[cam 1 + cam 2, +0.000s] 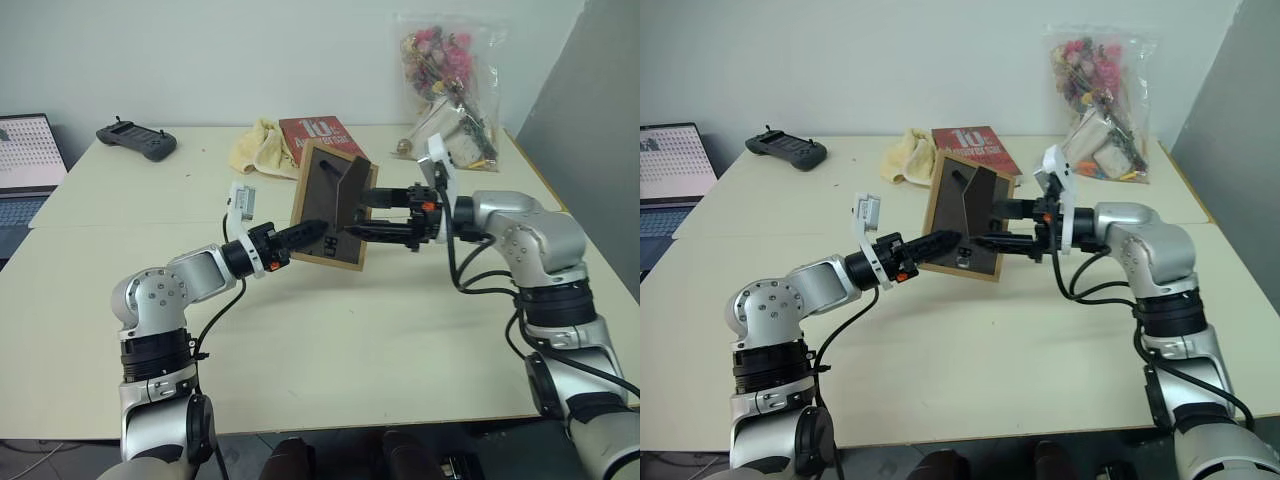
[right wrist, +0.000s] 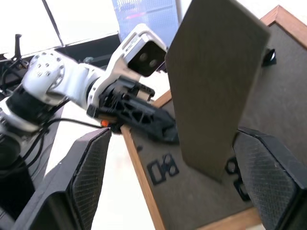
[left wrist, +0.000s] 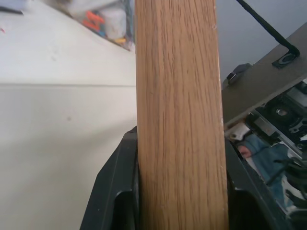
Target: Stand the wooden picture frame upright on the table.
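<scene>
Head view: the wooden picture frame (image 1: 333, 205) hangs tilted above the table (image 1: 330, 320), dark back toward the robot, its stand folded out. The left claw (image 1: 312, 232) clamps its lower left edge. Left wrist view: black fingers (image 3: 115, 191) squeeze the wood border. Right wrist view: the right claw (image 2: 177, 184) gapes apart around the stand (image 2: 213, 91), not gripping.
</scene>
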`<state>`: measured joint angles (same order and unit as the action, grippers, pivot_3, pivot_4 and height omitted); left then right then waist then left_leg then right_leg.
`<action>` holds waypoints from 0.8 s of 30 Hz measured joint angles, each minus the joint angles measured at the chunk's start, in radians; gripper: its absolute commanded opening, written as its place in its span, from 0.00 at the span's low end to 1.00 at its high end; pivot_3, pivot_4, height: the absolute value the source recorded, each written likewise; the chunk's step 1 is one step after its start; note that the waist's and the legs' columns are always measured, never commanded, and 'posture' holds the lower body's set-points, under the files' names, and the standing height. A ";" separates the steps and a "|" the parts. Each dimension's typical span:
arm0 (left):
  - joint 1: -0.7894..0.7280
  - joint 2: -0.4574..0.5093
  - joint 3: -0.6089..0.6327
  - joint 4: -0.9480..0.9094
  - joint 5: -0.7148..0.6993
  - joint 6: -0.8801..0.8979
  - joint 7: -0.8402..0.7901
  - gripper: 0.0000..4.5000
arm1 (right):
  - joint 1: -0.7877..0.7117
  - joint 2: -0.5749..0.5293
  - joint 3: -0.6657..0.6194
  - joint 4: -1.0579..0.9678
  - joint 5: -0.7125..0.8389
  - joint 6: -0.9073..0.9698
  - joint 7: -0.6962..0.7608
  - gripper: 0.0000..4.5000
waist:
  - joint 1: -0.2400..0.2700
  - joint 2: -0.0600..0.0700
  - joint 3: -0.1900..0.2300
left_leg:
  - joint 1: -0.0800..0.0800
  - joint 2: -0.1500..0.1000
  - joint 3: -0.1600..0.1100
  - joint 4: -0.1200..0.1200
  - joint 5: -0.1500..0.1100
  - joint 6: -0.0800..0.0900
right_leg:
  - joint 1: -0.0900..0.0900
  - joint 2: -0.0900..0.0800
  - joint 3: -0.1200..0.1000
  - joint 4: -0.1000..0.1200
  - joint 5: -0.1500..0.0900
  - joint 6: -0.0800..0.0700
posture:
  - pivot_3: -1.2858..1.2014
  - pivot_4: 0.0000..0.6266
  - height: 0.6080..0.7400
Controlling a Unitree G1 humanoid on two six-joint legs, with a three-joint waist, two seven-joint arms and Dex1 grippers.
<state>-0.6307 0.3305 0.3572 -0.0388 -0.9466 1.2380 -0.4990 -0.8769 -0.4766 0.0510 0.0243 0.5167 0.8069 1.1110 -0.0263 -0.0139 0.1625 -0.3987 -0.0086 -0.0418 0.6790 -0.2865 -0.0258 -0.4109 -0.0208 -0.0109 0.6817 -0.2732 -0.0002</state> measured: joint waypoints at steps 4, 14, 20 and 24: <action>-0.002 -0.001 0.006 -0.002 -0.033 0.019 0.039 0.29 | 0.023 -0.021 -0.009 -0.012 -0.009 -0.015 -0.042 0.91 | -0.002 0.000 0.000 | 0.000 0.000 0.000 0.000 0.000 0.000 | 0.000 0.001 0.000 0.000 0.000 0.000 | 0.52 0.24 1.00; -0.081 -0.023 0.200 0.199 -0.339 0.293 0.318 0.29 | 0.206 -0.181 0.046 0.201 -0.514 -0.971 -0.283 0.91 | 0.008 -0.002 0.001 | 0.000 0.000 0.002 0.001 0.001 -0.001 | 0.000 0.000 0.001 0.000 0.000 0.001 | 0.52 0.24 1.00; -0.060 0.017 0.131 0.290 -0.819 0.210 0.653 0.29 | 0.137 -0.175 0.210 0.450 -1.048 -1.601 -0.777 0.91 | -0.009 -0.003 0.001 | 0.002 0.002 0.004 0.001 0.004 -0.008 | 0.000 0.001 0.003 0.001 0.000 0.001 | 0.52 0.24 1.00; 0.007 -0.002 0.080 0.227 -0.976 0.112 0.792 0.29 | 0.015 -0.126 0.268 0.561 -1.264 -1.678 -1.060 0.91 | -0.003 -0.003 0.001 | 0.003 0.002 0.004 0.000 0.005 -0.009 | 0.000 0.001 0.004 0.001 0.000 0.000 | 0.52 0.24 1.00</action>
<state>-0.6234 0.3286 0.4372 0.1882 -1.9228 1.3502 0.2931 -0.8622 -0.6023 0.3194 0.5851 -0.7478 -0.8713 0.0509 -0.0295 -0.0164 0.1637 -0.3954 -0.0070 -0.0373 0.6792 -0.2817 -0.0343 -0.4109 -0.0197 -0.0070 0.6827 -0.2734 0.0000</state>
